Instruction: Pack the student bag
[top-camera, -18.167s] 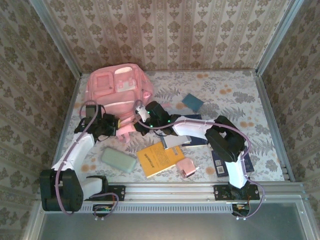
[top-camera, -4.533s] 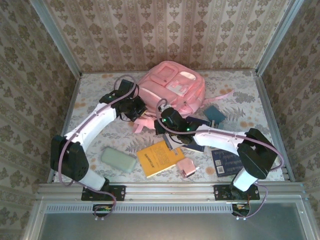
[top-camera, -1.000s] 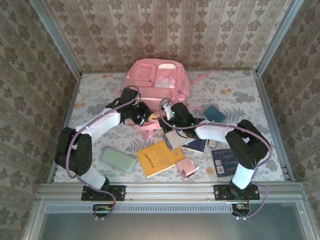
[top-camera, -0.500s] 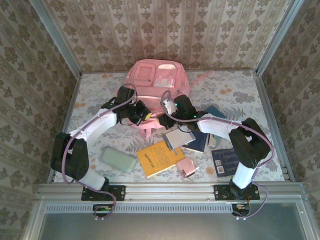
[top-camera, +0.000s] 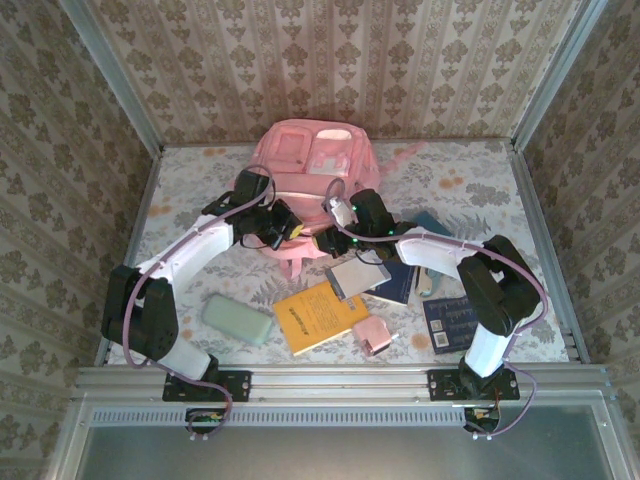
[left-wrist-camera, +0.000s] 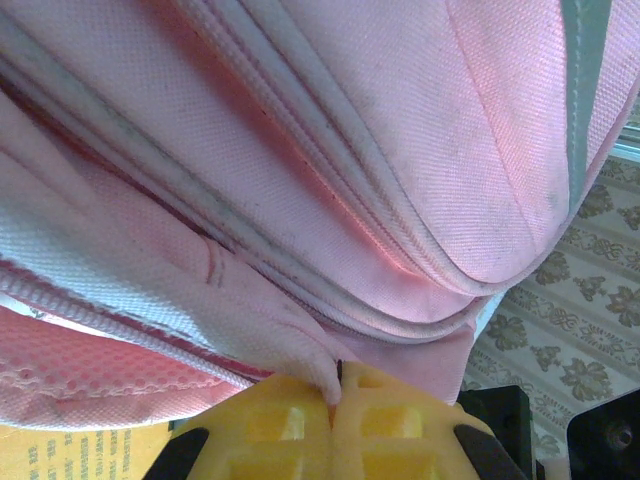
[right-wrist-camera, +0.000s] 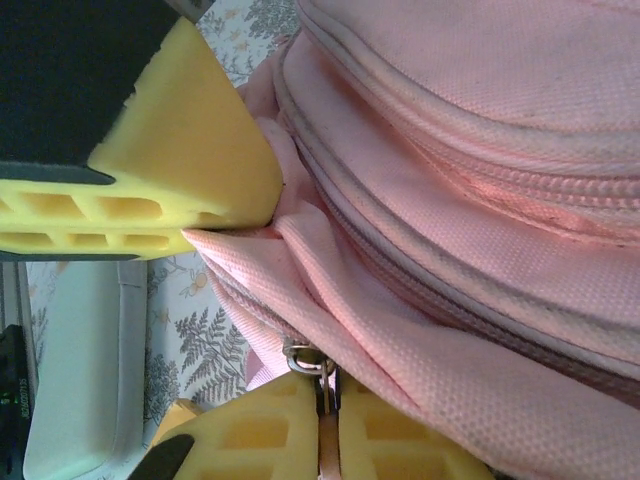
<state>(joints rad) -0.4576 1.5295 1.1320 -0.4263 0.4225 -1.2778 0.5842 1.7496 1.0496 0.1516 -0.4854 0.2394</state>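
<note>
Print on yellow book (top-camera: 318, 316) beside student bag (top-camera: 310, 160) is illegible.

The left arm (top-camera: 190, 252) reaches from 7 o'clock toward centre, its tool (left-wrist-camera: 337, 378) pinched tight on a fold of the student bag (left-wrist-camera: 350, 150). The right arm (top-camera: 445, 255) folds in from 5 o'clock; its tool (right-wrist-camera: 328, 388) seems clamped on a zip pull (right-wrist-camera: 305, 356).

It was a lab booth dressed like a home: wallpapered panels (top-camera: 330, 60) from nine to three o'clock, metal framing (top-camera: 112, 80), leaf-print table cover (top-camera: 480, 190), robot arms (top-camera: 190, 255) bolted to a rail (top-camera: 340, 378) at six.
</note>
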